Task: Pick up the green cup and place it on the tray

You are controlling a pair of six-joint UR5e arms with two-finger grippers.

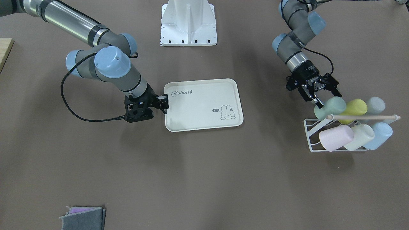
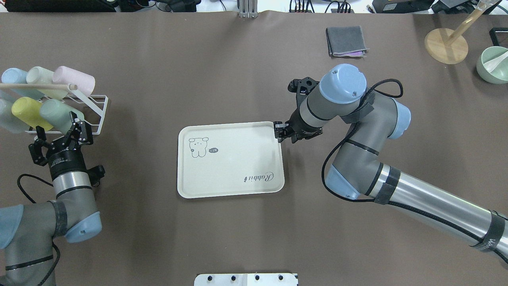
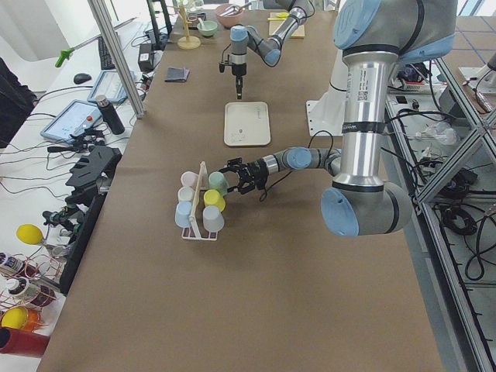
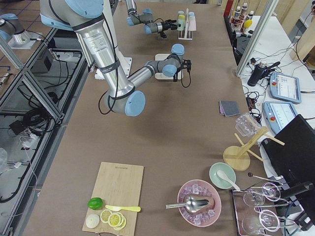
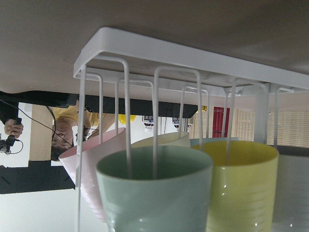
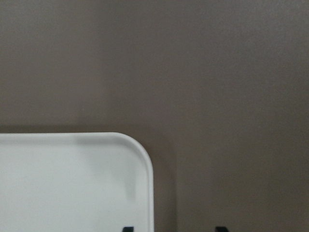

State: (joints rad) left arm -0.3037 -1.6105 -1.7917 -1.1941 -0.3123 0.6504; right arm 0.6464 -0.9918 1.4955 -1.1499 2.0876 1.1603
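Brown table (image 1: 204, 179). Green cup (image 1: 330, 107) lying sideways in white wire rack (image 1: 307, 132), touching yellow-green cup (image 1: 353, 108). Left gripper (image 1: 326, 96) spread wide, just at green cup's near end. Tray (image 1: 204, 123) flat mid-table. Right gripper (image 1: 163, 103) fingers parted, straddling tray's corner rim.

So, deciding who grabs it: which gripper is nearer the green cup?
Left. The left gripper is beside the green cup in the rack; the right gripper is far off at a corner of the tray.
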